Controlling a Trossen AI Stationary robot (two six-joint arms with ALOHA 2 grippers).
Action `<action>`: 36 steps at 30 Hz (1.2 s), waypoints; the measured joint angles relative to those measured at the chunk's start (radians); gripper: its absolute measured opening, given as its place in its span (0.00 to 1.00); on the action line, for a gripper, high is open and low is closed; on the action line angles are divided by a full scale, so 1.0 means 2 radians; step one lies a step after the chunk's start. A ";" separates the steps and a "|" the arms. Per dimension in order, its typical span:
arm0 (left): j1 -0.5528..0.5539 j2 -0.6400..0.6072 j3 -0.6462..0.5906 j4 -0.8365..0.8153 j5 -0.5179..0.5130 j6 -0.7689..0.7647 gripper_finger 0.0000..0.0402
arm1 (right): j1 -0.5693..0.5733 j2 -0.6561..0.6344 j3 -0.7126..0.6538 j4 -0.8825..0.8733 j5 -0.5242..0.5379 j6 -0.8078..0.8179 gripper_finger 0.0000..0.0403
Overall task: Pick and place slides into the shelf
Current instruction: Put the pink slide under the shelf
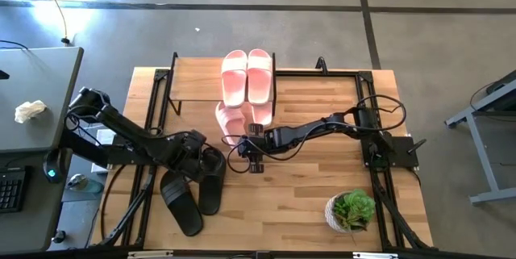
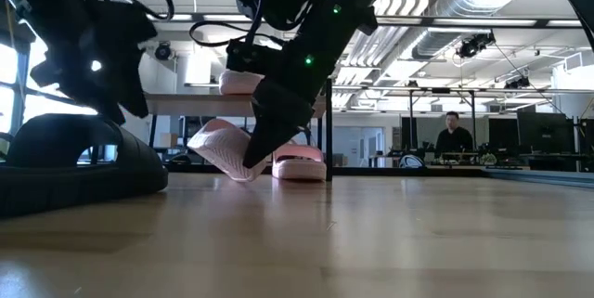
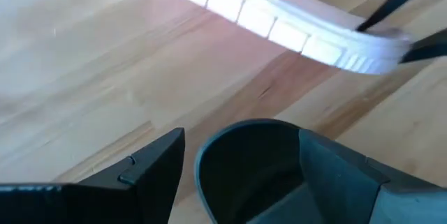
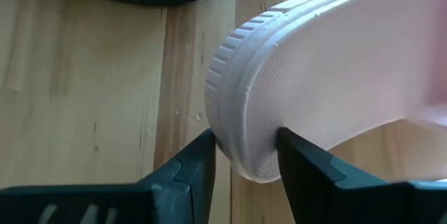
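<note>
Four pink slides [image 1: 247,77], two black [image 1: 193,194].

Two pink slides [image 1: 247,76] are lying side by side on top of the shelf [image 1: 193,79]. A third pink slide [image 4: 328,70] is tipping up off the table just in front of the shelf. Two black slides [image 1: 192,191] are lying nearby on the table.

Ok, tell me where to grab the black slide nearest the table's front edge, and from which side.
Take the black slide by its wide strap, coming from above. It seems to lie flat, sole down, so the strap arches up off the footbed and one finger can slip beneath it.
</note>
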 joint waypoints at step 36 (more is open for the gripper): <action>0.163 0.002 -0.079 0.284 0.088 -0.009 0.32 | 0.000 0.000 0.000 0.003 -0.051 0.028 0.32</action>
